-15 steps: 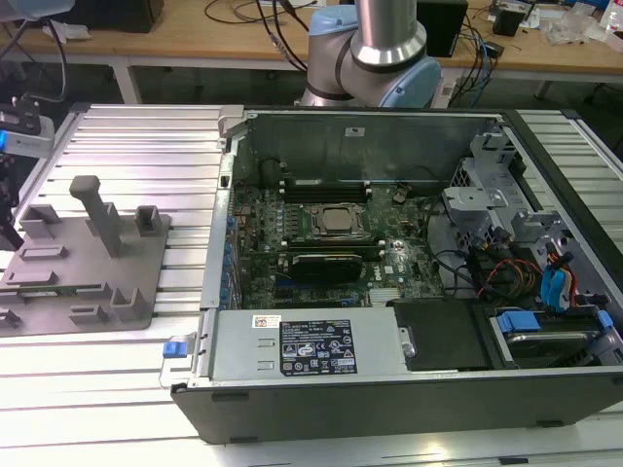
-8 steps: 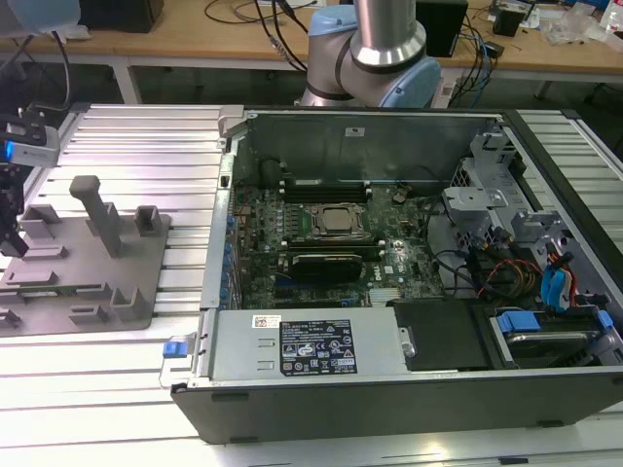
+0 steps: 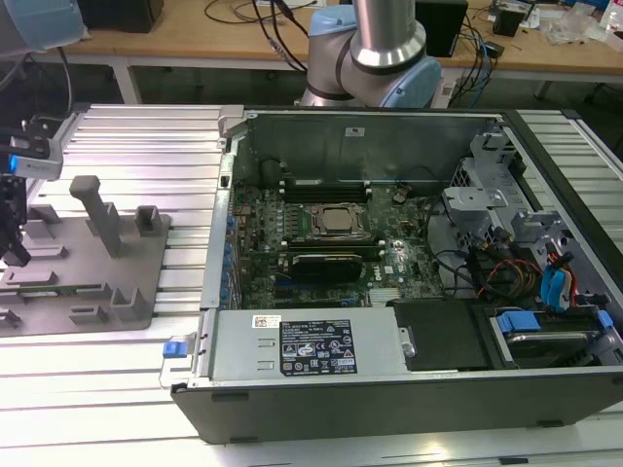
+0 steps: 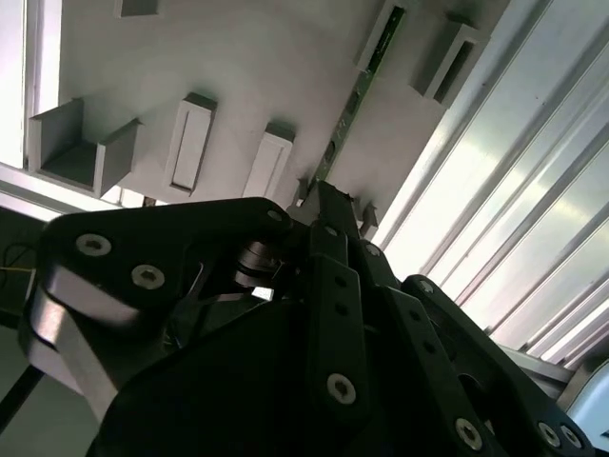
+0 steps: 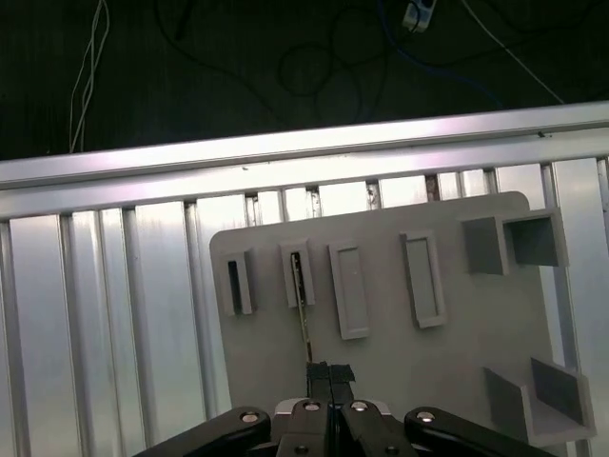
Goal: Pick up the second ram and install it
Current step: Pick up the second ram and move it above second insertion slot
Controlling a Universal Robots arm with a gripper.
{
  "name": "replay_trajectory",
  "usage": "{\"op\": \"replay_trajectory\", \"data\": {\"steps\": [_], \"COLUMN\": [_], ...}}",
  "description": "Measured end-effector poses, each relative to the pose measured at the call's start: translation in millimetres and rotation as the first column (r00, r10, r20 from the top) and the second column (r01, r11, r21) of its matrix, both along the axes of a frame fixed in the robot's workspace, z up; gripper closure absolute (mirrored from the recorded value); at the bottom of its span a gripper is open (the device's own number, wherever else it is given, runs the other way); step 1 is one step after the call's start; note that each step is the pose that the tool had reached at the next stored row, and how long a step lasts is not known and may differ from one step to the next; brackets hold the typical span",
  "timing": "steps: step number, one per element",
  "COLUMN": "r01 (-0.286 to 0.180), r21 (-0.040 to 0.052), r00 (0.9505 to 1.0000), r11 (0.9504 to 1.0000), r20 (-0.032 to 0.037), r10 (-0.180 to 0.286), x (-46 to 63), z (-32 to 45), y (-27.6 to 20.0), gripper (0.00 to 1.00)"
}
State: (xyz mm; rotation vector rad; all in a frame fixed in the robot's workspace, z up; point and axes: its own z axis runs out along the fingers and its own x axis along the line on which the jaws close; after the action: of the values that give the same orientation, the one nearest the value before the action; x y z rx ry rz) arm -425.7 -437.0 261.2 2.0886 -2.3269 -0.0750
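Note:
The second ram point(image 5: 303, 305) is a thin green stick seen edge-on, its far end standing in a slotted holder on the grey fixture plate point(image 5: 381, 381). In both wrist views my gripper point(image 5: 330, 373) has its black fingers pressed together on the ram's near end. The second wrist view shows the ram point(image 4: 366, 81) running away from the fingertips point(image 4: 328, 202) across the plate. In the exterior view the gripper point(image 3: 14, 255) hangs over the fixture plate point(image 3: 88, 292) at the far left, well apart from the open computer case point(image 3: 224, 321).
The case holds the motherboard with a silver processor point(image 3: 336, 221), memory slots point(image 3: 321, 190) behind it and a black expansion card point(image 3: 336, 263) in front. Grey posts point(image 3: 97, 209) and empty holders point(image 5: 423, 281) stand on the plate. Ribbed aluminium table point(image 3: 146, 136) surrounds everything.

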Motion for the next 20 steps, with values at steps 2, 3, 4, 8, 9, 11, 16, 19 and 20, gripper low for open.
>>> {"op": "replay_trajectory", "data": {"steps": [2, 3, 4, 8, 9, 11, 16, 19, 20], "r01": [0.0, 0.0, 0.0, -0.004, -0.006, -0.016, -0.042, -0.058, -0.062], "r21": [0.0, 0.0001, 0.0, 0.0001, 0.0001, 0.0001, 0.0001, 0.0, 0.0], "r00": [1.0, 1.0, 1.0, 1.0, 1.0, 0.9999, 0.9991, 0.9983, 0.9981], "r11": [1.0, 1.0, 1.0, 1.0, 1.0, 0.9999, 0.9991, 0.9983, 0.9981], "r20": [-0.0006, -0.0008, -0.0016, -0.0038, -0.0039, -0.0039, -0.0039, -0.0041, -0.0041], "r10": [0.0, 0.0, 0.0, 0.004, 0.006, 0.016, 0.042, 0.058, 0.062], "x": [0.3, 0.6, 1.4, 5.8, 6.1, 6.7, 6.8, 6.8, 6.9], "z": [-1.8, -2.8, -4.6, -9.1, -9.6, -11.4, -18.1, -22.9, -24.0], "y": [-0.9, -1.3, -1.9, -2.3, -2.3, -2.3, -2.6, -3.4, -3.9], "gripper": [0.92, 0.92, 0.92, 0.92, 0.92, 0.92, 0.92, 0.92, 0.92]}}
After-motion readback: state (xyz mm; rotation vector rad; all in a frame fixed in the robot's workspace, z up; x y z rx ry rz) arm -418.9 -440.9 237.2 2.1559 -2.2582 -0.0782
